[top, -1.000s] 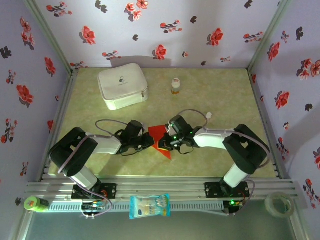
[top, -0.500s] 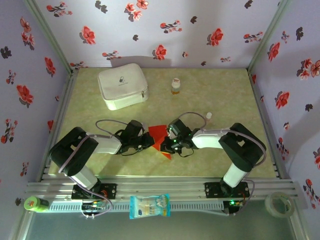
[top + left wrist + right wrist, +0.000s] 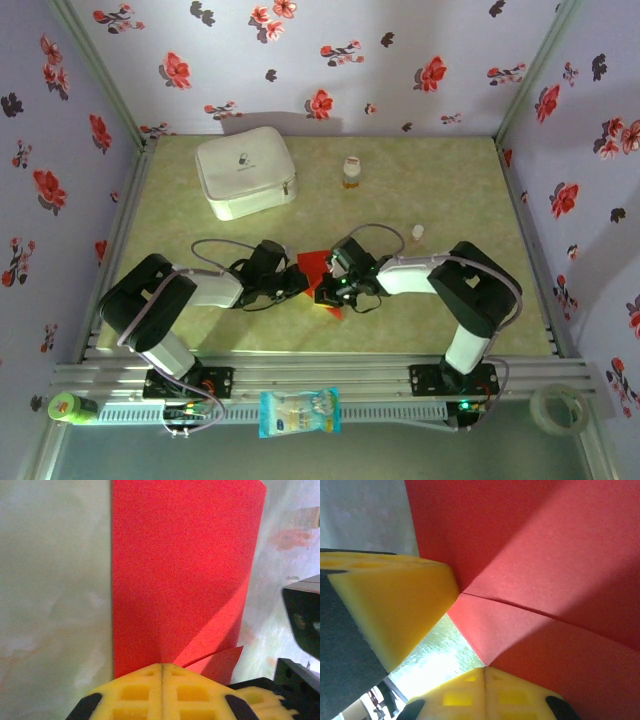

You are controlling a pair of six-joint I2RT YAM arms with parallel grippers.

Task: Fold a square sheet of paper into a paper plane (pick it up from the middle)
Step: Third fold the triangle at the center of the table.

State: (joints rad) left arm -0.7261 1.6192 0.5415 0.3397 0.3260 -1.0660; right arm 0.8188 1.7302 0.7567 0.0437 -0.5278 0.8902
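looking down from the top camera, the red paper point(image 3: 315, 268) lies on the green table point(image 3: 450, 190) near its front middle, between the two arms. the left gripper point(image 3: 299, 283) comes in from the left and meets the paper's left edge. the right gripper point(image 3: 326, 294) sits low over its right side. from up here i cannot tell how either pair of fingers stands. far back, a white zip case point(image 3: 245, 172) and a small bottle point(image 3: 350, 172) stand well apart from the paper. a snack packet point(image 3: 299, 412) lies on the front rail point(image 3: 520, 378).

over to the left wrist: the yellow pads point(image 3: 135, 695) are pressed together, seam tight, and the red sheet runs straight out from between them, pinched there, with a small folded flap peeking out at the lower right. a black gripper body shows at the right edge.

now the right wrist: its own pads point(image 3: 460, 700) at the bottom are closed, pressing on the paper near its edge with their tip, and a crease runs across the sheet above. a second yellow pad point(image 3: 395, 605) on the left touches the paper where that crease ends.
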